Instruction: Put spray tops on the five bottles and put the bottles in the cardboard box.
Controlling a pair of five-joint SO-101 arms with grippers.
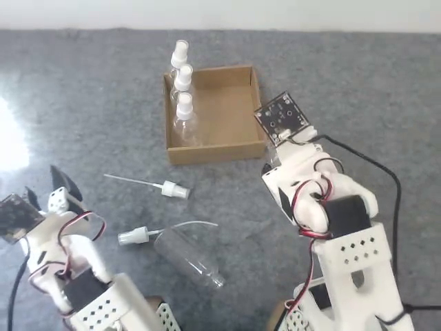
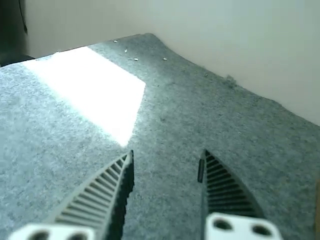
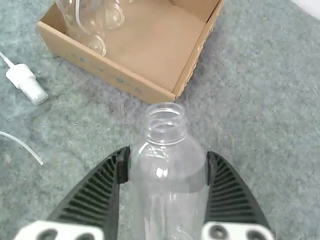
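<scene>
Three clear bottles with white spray tops stand along the left wall of the cardboard box. My right gripper is shut on an uncapped clear bottle, held upright just in front of the box. Another uncapped bottle lies on its side on the grey mat. Two loose spray tops lie nearby: one in front of the box, also in the right wrist view, and one beside the lying bottle. My left gripper is open over bare mat at the near left.
The grey mat covers the whole table, with a bright patch of light at the left. Free room lies right of the box and at the far left. A black cable runs beside the right arm.
</scene>
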